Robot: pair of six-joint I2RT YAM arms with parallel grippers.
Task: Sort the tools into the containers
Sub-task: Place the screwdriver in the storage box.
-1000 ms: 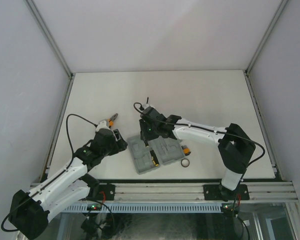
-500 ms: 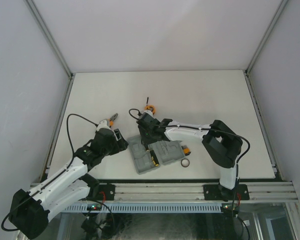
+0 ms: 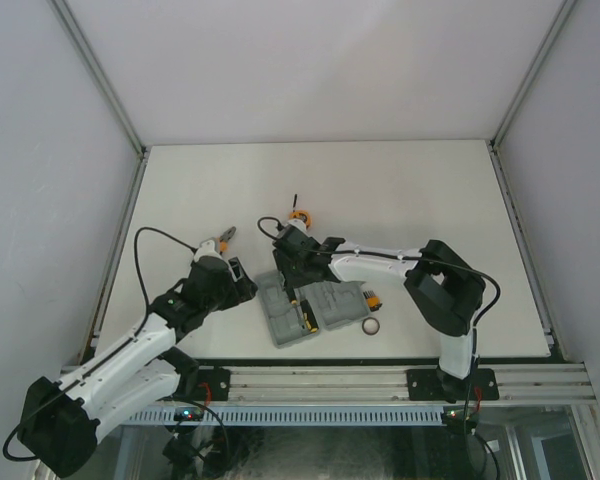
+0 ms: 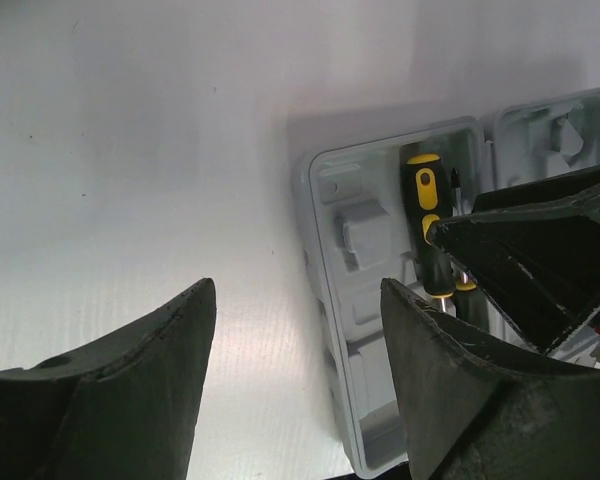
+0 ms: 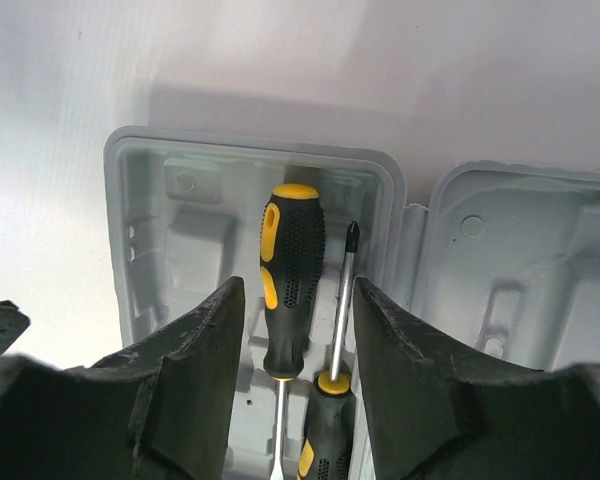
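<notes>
The right fingers (image 5: 180,400) had just spread off a screwdriver (image 5: 290,270), leaving 2 lying in the case (image 5: 140,200). The left fingers (image 4: 110,400) stayed spread and empty beside it. Pliers (image 3: 223,238) still waited on the counter (image 3: 400,190).

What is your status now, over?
Left hand open, empty. Right hand open over two screwdrivers in the case. Pliers, ring outside it. Nothing in the way.

Pale grey case (image 5: 145,205), and in it two screwdrivers (image 5: 292,265), dimpled black handles with yellow patches. White counter (image 3: 410,190); at ten o'clock from the case, pliers (image 3: 220,242) flash orange handles.
</notes>
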